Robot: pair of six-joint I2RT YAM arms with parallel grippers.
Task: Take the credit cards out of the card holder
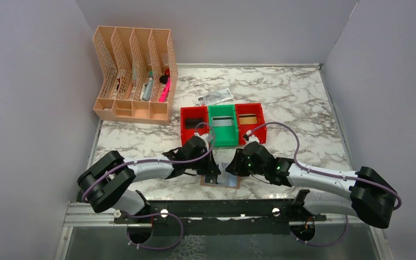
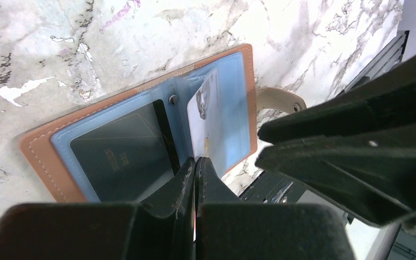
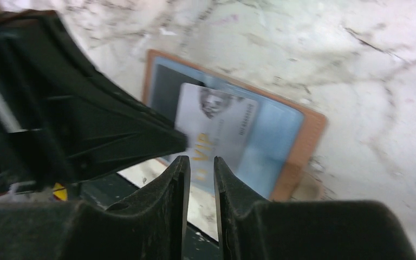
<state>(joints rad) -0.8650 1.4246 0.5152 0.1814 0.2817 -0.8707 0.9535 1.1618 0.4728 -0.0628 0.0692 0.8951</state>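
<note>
Lying open near the front edge of the marble tabletop (image 1: 303, 97), the card holder (image 2: 43, 157) sits between the two arms. A silver VIP card (image 3: 216, 130) is tilted partly out of its right panel, and a dark card (image 2: 122, 157) is seated in the left pocket.

The left gripper (image 2: 195, 162) has its fingers clenched at the silver card's edge, apparently pinching it. The right gripper (image 3: 201, 162) hovers just beside it, its fingers parted by a narrow gap and grasping nothing I can make out.

The pinch looks shallow, so a quick pull could let the slick card slip free. Nothing appears to pin the holder, so it may drag along with the card and slide off the nearby edge. The two grippers also crowd each other closely and could knock together.

Behind them stand two red bins (image 1: 183, 122) and a green bin (image 1: 223, 142), each holding a card. Farther back lie a crumpled paper note (image 1: 215, 97) and a peach file organiser (image 1: 135, 76). White marble with grey veins covers the surface, and plain pale lilac walls close in three sides.
</note>
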